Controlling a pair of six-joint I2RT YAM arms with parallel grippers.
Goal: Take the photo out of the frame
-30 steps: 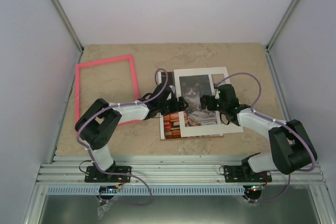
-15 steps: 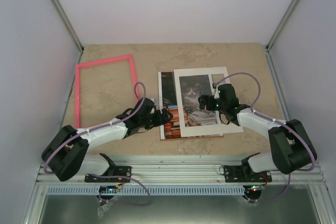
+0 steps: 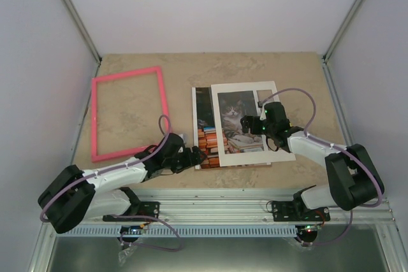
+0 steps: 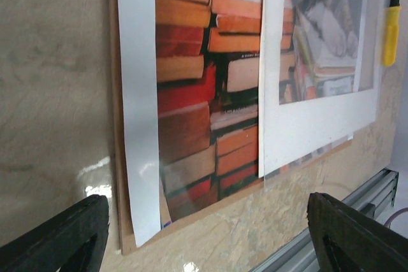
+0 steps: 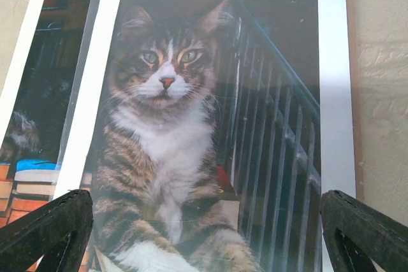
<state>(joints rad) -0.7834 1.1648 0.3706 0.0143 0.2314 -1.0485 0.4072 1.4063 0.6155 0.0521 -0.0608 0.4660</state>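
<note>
The photo [image 3: 205, 133] of a tabby cat among books lies face up on a brown backing board [image 3: 233, 166] at mid-table. A white mat [image 3: 280, 141] lies on it, shifted right. The empty pink frame [image 3: 127, 115] lies flat to the left, apart from the photo. My left gripper [image 3: 199, 156] is open and empty, low at the photo's near left corner; the left wrist view shows the books [image 4: 204, 93] and the mat [image 4: 306, 132] ahead of it [image 4: 204, 246]. My right gripper [image 3: 248, 125] is open over the mat window, with the cat [image 5: 166, 132] between its fingers [image 5: 51, 227].
A yellow-handled screwdriver [image 4: 390, 30] lies beyond the mat's right side. The metal rail [image 3: 210, 202] runs along the near table edge, close behind the left gripper. White walls close in the table on three sides.
My left arm has drawn back from over the photo toward the near left and now sits low at the photo's near left corner. The right arm has barely moved.
</note>
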